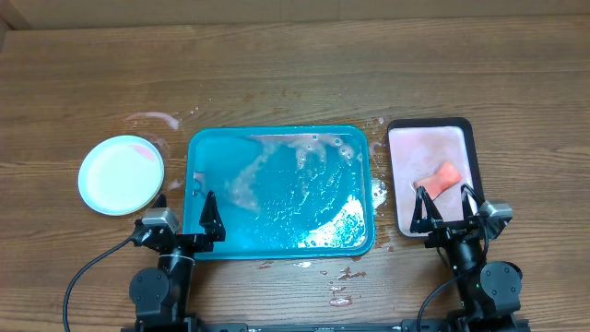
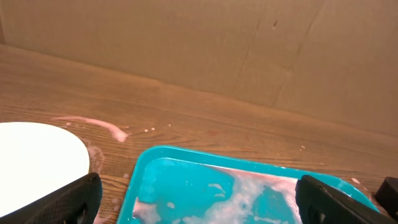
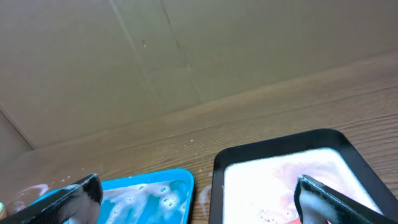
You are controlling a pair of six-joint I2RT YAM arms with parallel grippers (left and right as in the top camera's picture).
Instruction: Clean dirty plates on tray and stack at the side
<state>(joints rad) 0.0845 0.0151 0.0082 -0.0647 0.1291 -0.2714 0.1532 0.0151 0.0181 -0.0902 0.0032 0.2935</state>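
Near the table point(image 1: 295, 74) front, left jaws, right jaws, both wide open, empty

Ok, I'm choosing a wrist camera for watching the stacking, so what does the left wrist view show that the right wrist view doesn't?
Only the left wrist view clearly shows the pale plate on the table, left of the blue tray. Only the right wrist view shows the black-rimmed tray with its wet pink inside. Both share the sudsy blue tray, the table and the cardboard wall behind.
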